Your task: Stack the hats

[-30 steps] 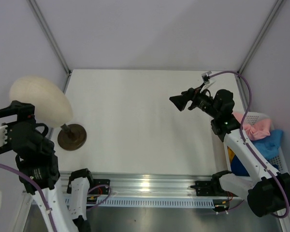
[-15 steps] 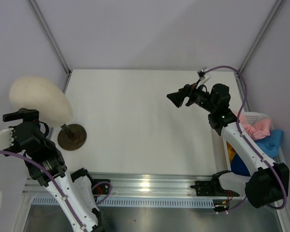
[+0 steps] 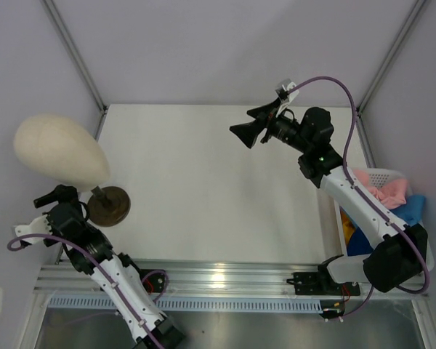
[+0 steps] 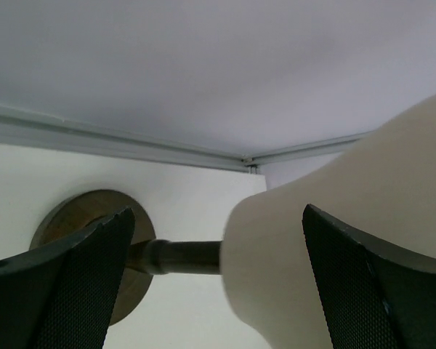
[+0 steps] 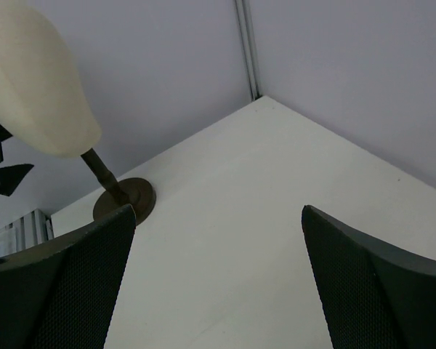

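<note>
The hats lie bunched in a white basket [image 3: 389, 174] beside the table's right edge: a pink one [image 3: 385, 193], a light blue one [image 3: 411, 209], a bit of yellow-orange [image 3: 346, 231] and navy [image 3: 360, 251] partly hidden under the right arm. My right gripper [image 3: 248, 125] [image 5: 218, 211] hangs open and empty high over the back middle of the table, pointing left. My left gripper [image 3: 58, 198] [image 4: 216, 218] is open and empty low at the left edge, next to the head form's stem [image 4: 176, 256].
A cream egg-shaped head form [image 3: 59, 150] [image 5: 30, 80] leans on a thin stem from a dark brown round base [image 3: 107, 206] [image 5: 123, 203] at the table's left side. Aluminium frame posts rise at both back corners. A metal rail [image 3: 225, 280] runs along the near edge.
My left arm has dropped down and folded low, bringing its gripper beside the head form's base. My right gripper has swung left and towards the back. Both stayed open.
</note>
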Tool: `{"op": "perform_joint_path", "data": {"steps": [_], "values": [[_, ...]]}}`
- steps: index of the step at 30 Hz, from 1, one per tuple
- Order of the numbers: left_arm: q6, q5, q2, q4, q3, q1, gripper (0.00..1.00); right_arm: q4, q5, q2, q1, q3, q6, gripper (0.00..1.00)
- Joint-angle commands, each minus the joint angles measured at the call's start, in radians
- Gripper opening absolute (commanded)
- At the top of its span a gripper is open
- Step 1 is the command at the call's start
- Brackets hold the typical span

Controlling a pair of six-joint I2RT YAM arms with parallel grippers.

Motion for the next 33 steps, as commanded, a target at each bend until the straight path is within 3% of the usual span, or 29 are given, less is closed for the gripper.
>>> {"op": "perform_joint_path", "data": {"steps": [1, 7, 16, 21, 29, 33], "values": [[-0.09, 0.135, -0.02, 0.191, -0.129, 0.027, 1.0, 0.034, -0.014, 0.036, 0.003, 0.094, -0.053, 0.99], [-0.166, 0.209, -0.052, 0.515, -0.338, 0.053, 0.99, 0.015, -0.023, 0.081, 0.003, 0.158, -0.102, 1.0], [-0.304, 0.213, 0.038, 0.748, -0.535, 0.081, 1.0, 0.03, -0.061, 0.108, 0.011, 0.149, -0.113, 0.99], [-0.196, 0.239, 0.165, 0.839, -0.452, 0.088, 0.99, 0.029, -0.064, 0.119, 0.012, 0.152, -0.12, 1.0], [-0.107, 0.526, 0.482, 0.91, -0.26, 0.139, 0.99, 0.064, -0.078, 0.136, 0.012, 0.137, -0.068, 0.99], [-0.042, 0.583, 0.566, 0.916, -0.224, 0.141, 1.0, 0.056, -0.083, 0.139, 0.012, 0.128, -0.068, 0.99]]}}
